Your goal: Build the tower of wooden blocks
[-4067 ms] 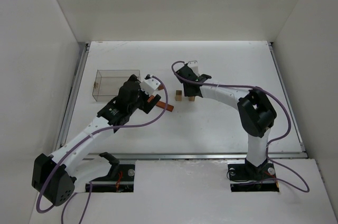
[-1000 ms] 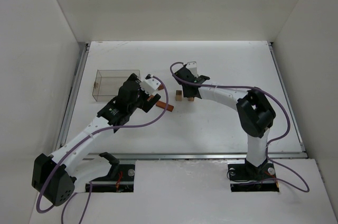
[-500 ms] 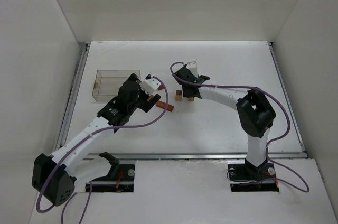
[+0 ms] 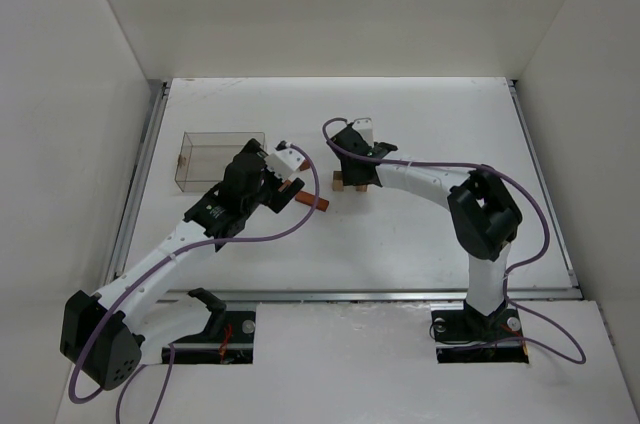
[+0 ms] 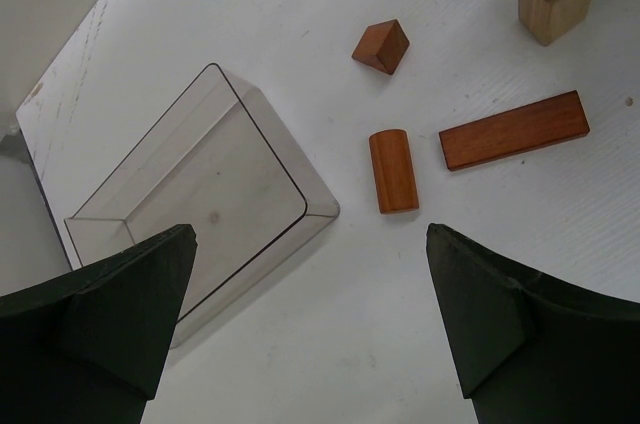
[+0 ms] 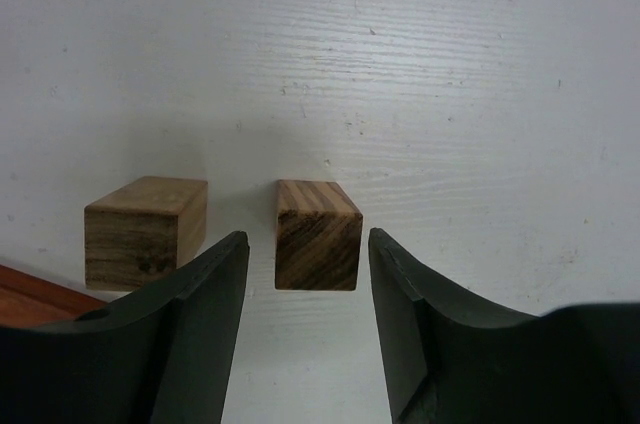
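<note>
Right gripper (image 6: 306, 244): straddled tan block (image 6: 318, 216) at lower centre with jaws slightly apart, not touching; best lifted straight up, avoiding neighbouring tan block (image 6: 145, 229) lower left.

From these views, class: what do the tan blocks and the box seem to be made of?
Tan blocks: likely bare, matte wood; grain streaks and darker end grain show. Box: probably clear, glossy plastic; the table shows through its walls.
</note>
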`<state>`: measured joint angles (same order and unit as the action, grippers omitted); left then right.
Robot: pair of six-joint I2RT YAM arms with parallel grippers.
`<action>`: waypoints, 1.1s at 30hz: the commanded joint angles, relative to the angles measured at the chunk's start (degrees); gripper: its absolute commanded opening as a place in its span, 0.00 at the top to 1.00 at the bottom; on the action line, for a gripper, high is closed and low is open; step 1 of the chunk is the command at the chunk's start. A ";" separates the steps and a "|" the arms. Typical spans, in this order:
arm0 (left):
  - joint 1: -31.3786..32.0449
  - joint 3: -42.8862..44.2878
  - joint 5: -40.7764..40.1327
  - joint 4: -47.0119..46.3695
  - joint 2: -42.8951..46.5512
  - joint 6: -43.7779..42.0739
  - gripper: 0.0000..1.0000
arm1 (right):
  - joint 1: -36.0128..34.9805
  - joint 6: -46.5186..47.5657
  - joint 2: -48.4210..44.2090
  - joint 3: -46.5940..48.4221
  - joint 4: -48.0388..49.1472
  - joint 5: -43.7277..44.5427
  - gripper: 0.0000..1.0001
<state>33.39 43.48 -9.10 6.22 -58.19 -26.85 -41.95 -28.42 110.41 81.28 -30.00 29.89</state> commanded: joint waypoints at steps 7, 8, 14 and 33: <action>0.28 -0.77 19.42 6.69 0.89 -11.53 0.02 | 0.29 1.07 -12.48 2.92 -0.95 -0.52 0.29; 0.28 -0.77 22.17 9.14 0.28 -13.82 0.02 | 0.29 2.22 -14.15 2.05 -0.16 -2.71 0.28; 0.28 -0.77 34.40 9.17 -6.39 -30.35 0.03 | 1.52 11.27 -26.36 -2.17 3.37 -10.98 0.16; -3.94 24.27 40.84 25.59 -41.12 -54.53 0.21 | 5.65 22.62 -41.77 -9.38 7.15 -23.56 0.16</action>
<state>29.52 65.19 29.36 25.43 -98.28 -75.18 -37.08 -8.97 70.17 71.42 -26.11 8.27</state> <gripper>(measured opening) 0.812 0.841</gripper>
